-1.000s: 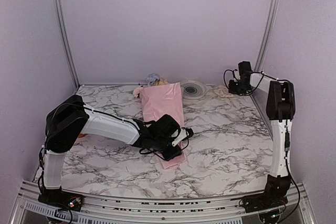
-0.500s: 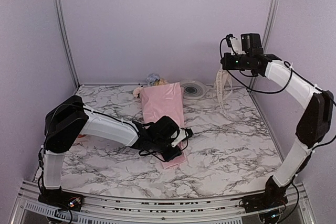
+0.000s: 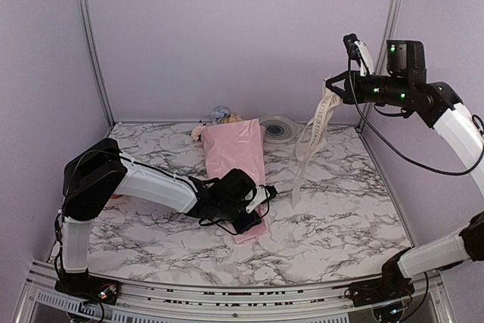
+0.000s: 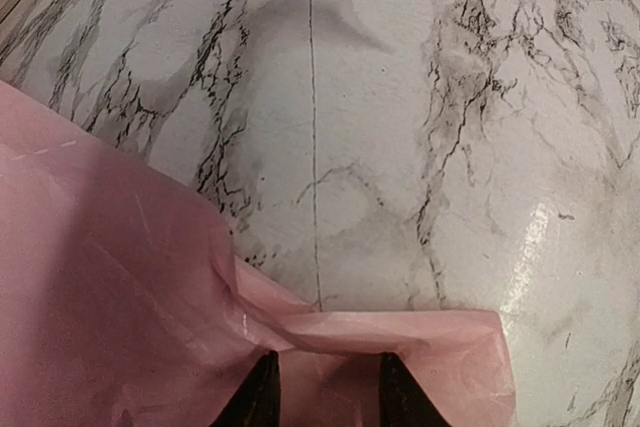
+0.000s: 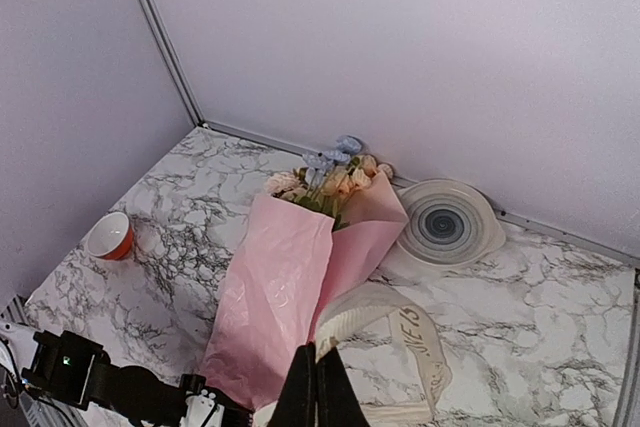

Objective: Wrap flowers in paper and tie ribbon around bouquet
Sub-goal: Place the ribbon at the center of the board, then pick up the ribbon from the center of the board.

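Observation:
The pink paper (image 3: 234,153) lies rolled into a cone around the flowers (image 3: 221,116), whose blooms show at its far wide end. My left gripper (image 3: 255,203) is part open at the cone's near narrow end. In the left wrist view, creased paper (image 4: 120,327) fills the gap between the dark fingertips (image 4: 262,397). High at the right, my right gripper (image 3: 330,83) is shut on the cream ribbon (image 3: 310,130), which hangs in a long loop down to the table. The right wrist view shows the shut gripper (image 5: 318,387) pinching the lettered ribbon (image 5: 415,332) above the paper (image 5: 275,297) and flowers (image 5: 335,172).
A round ringed plate (image 3: 278,128) sits at the back wall, just right of the blooms. A small red cup (image 5: 110,237) stands at the left, behind my left arm. Walls and metal posts close in the marble table (image 3: 340,202) on three sides.
My right arm has risen from the back right corner of the table, lifting the ribbon so that it now hangs in the air. The left arm and the paper cone have not moved.

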